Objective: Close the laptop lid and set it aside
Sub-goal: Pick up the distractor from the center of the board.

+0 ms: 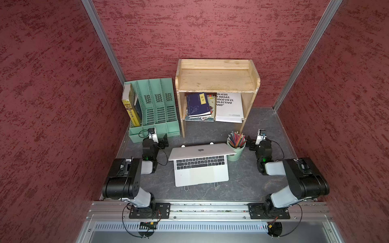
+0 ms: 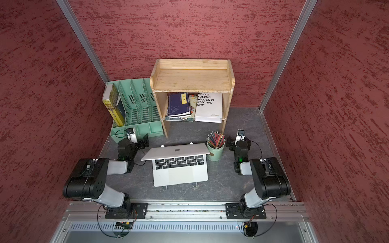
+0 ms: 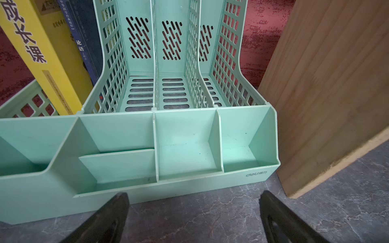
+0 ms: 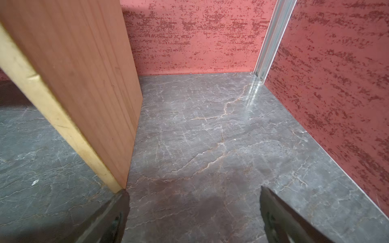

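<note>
The silver laptop (image 1: 202, 174) (image 2: 181, 174) sits in the middle of the dark table on a white stand. The laptop lid (image 1: 200, 149) (image 2: 175, 152) is partly lowered; its logo side faces up and it overhangs the back of the keyboard. My left gripper (image 1: 165, 141) (image 2: 145, 140) (image 3: 194, 195) is open and empty to the left of the lid's back corner, facing the green organizer. My right gripper (image 1: 249, 144) (image 2: 229, 143) (image 4: 194, 192) is open and empty to the right of the pencil cup, over bare table. Neither touches the laptop.
A green cup of pencils (image 1: 236, 150) stands against the lid's right corner. A green file organizer (image 1: 153, 109) (image 3: 189, 185) with books is at the back left. A wooden shelf (image 1: 216, 84) (image 4: 84, 94) holds books at the back. Red walls close in three sides.
</note>
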Robot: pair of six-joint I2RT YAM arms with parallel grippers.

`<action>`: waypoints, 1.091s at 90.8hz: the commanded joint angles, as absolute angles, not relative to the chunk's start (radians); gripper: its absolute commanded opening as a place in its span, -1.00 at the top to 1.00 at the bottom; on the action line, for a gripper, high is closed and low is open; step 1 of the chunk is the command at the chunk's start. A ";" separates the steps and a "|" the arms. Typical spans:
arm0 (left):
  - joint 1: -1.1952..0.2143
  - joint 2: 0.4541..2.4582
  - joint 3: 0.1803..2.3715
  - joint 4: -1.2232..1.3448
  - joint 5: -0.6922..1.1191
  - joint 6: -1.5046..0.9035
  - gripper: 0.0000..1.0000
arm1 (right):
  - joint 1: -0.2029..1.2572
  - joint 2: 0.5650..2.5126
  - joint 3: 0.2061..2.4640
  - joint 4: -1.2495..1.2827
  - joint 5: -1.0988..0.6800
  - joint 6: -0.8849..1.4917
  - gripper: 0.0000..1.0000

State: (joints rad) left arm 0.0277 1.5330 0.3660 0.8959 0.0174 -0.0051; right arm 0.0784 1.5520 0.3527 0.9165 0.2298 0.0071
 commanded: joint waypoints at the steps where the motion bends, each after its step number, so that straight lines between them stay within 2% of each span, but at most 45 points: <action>1: 0.026 1.531 0.377 0.894 0.014 0.006 -0.99 | 0.069 1.545 0.372 0.943 0.218 -0.002 -0.97; 40: 0.036 1.518 0.377 0.885 0.024 -0.003 -0.99 | 0.064 1.543 0.372 0.939 0.215 0.003 -0.97; 56: 0.017 1.311 0.466 0.543 -0.082 -0.011 -0.99 | 0.070 1.471 0.322 0.983 0.231 -0.012 -0.97; 61: 0.013 1.238 0.512 0.389 -0.141 -0.060 -0.99 | 0.096 1.373 0.354 0.817 0.352 0.009 -0.97; 69: 0.019 1.105 0.589 0.162 -0.222 -0.217 -0.99 | 0.097 1.197 0.521 0.359 0.520 0.195 -0.97; 74: 0.029 1.038 0.642 0.011 -0.205 -0.328 -1.00 | 0.094 1.134 0.659 0.054 0.548 0.307 -0.97; 83: 0.030 0.943 0.754 -0.236 -0.112 -0.445 -1.00 | 0.093 1.080 0.856 -0.364 0.524 0.431 -0.89; 91: 0.007 0.866 0.816 -0.422 -0.052 -0.482 -1.00 | 0.093 1.027 0.941 -0.570 0.391 0.485 -0.76; 99: -0.027 0.802 0.841 -0.545 -0.049 -0.482 -0.99 | 0.095 0.965 0.965 -0.732 0.285 0.597 -0.74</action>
State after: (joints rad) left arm 0.0051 0.8600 0.8127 -0.2157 -0.0959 -0.4007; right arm 0.0910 1.0130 0.9516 -0.2504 0.4114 0.4046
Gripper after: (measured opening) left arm 0.997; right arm 0.872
